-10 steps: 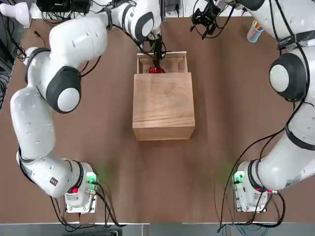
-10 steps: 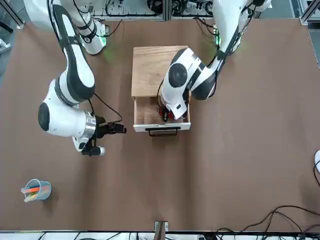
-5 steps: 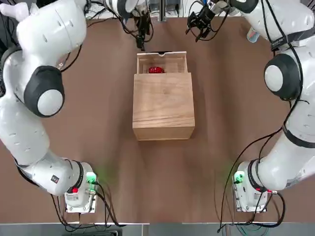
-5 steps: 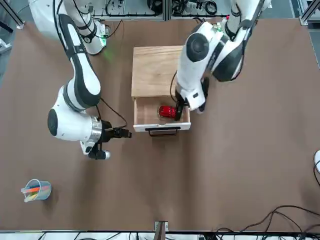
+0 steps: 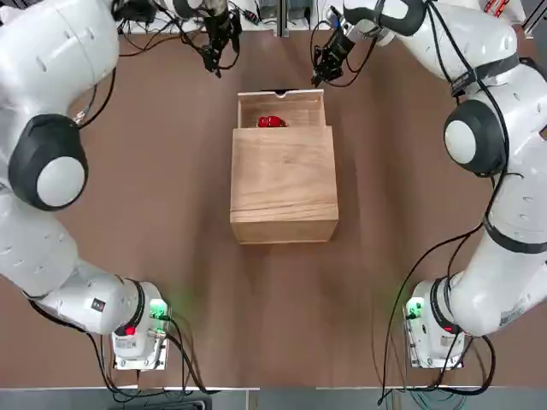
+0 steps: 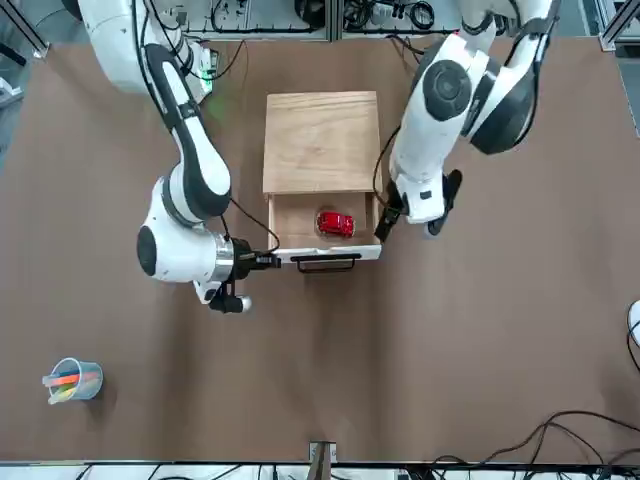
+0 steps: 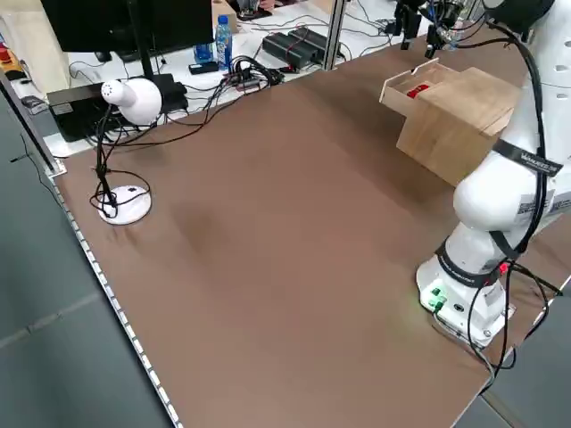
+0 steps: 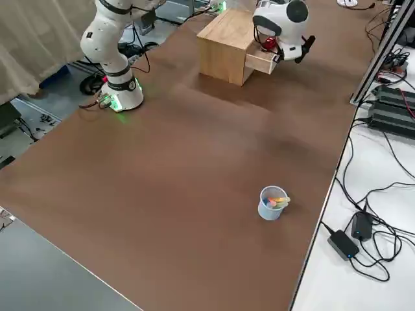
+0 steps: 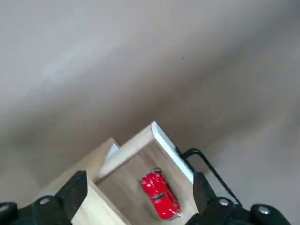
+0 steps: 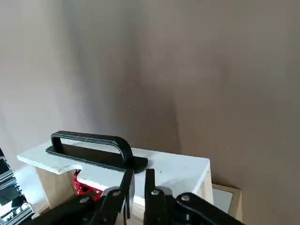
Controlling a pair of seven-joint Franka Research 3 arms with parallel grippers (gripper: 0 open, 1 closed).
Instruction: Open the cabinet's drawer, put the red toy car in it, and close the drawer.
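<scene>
Box (image 5: pixel 285 184) nearest; at its 12 o'clock, car (image 5: pixel 272 121) in open drawer (image 6: pixel 325 252), likely light, rigid, slick, best gripped by its sides; right gripper (image 10: pixel 139 174) at 1, fingers together; left gripper (image 9: pixel 139 183) at 11, fingers apart.

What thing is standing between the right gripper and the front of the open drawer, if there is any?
Nothing visible blocks the right gripper, right by the drawer's front; only its own handle sticks out there. The left gripper is at the drawer's other side, out of that short path.
</scene>
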